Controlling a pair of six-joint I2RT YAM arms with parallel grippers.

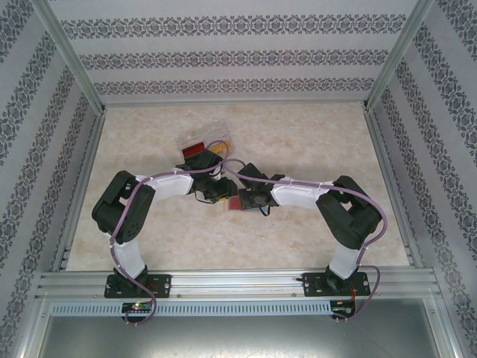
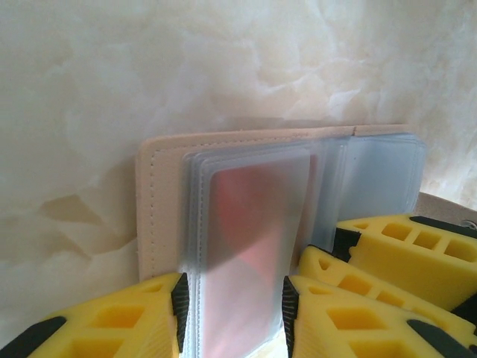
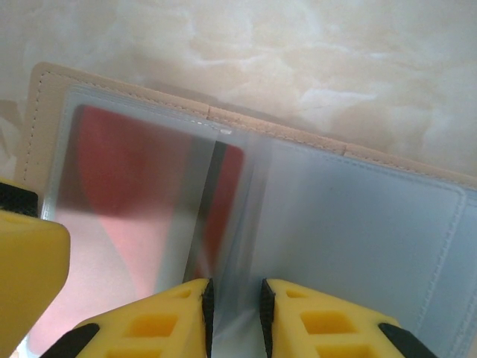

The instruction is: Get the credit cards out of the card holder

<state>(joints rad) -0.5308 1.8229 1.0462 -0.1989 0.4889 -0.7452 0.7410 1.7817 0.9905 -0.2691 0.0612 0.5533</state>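
The left claw (image 2: 235, 302) stands about half open, its 2 pads either side of a frosted sleeve (image 2: 203, 246). It is lined up so that a squeeze would catch the sleeve by its edges. The pads look level with those edges, but I cannot tell whether they press or merely flank it.

Inside that sleeve sits 1 red credit card (image 2: 250, 224), not yet drawn out. Just beyond this claw, in the overhead view, a clear box (image 1: 203, 145) holds something red and yellow. It is probably where freed cards are meant to go.

The sleeve belongs to the card holder (image 2: 160, 201), a pale tan stitched cover lying open and flat on the marbled worktop (image 2: 112, 82). It lies mid-worktop between the 2 arms, with its clear pockets fanned over it.

Further right, the right claw (image 3: 233, 298) is nearly closed, its pads apart over the clear leaves lying flat near the spine. It seems meant to steady the holder and keep the neighbouring leaf off the card pocket, leaving it open to the left claw.

A dark strip (image 3: 216, 179) beside the red card may be the edge of a 2nd card, but it is too blurred to say.
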